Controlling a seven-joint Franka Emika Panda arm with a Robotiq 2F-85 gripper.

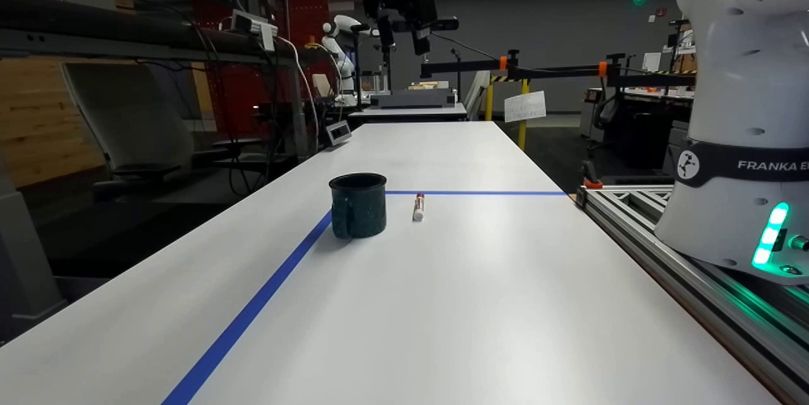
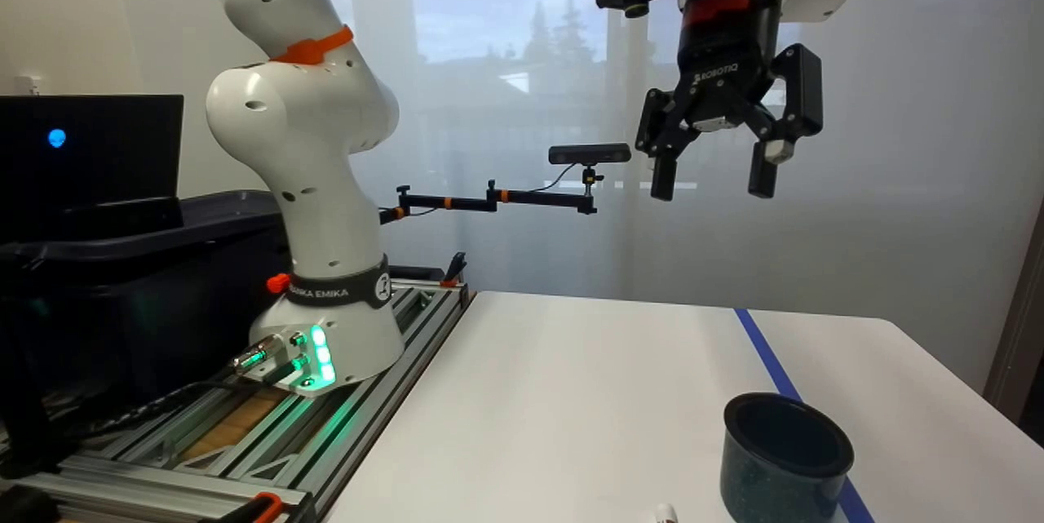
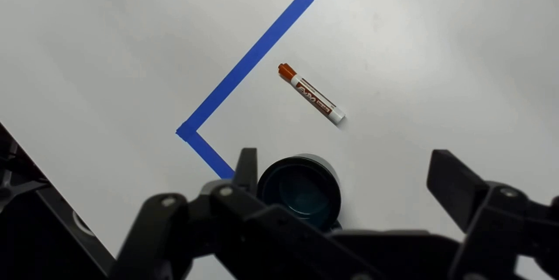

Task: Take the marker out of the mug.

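The marker lies flat on the white table beside the mug, apart from it, in both exterior views (image 1: 418,207) (image 2: 665,513). In the wrist view the marker (image 3: 312,94) shows a reddish-brown cap and a white barrel. The dark teal mug (image 1: 359,206) stands upright; it also shows in an exterior view (image 2: 775,486) and in the wrist view (image 3: 305,197), where the visible inside holds nothing. My gripper (image 2: 714,183) is open and empty, high above the table. In the wrist view its fingers (image 3: 344,162) are wide apart, and one partly covers the mug.
Blue tape (image 3: 253,59) forms a corner on the white table (image 1: 493,304) near the mug and marker. The arm's base (image 1: 727,215) stands on a metal frame along one table edge. A camera on a boom (image 2: 589,154) stands beyond the table.
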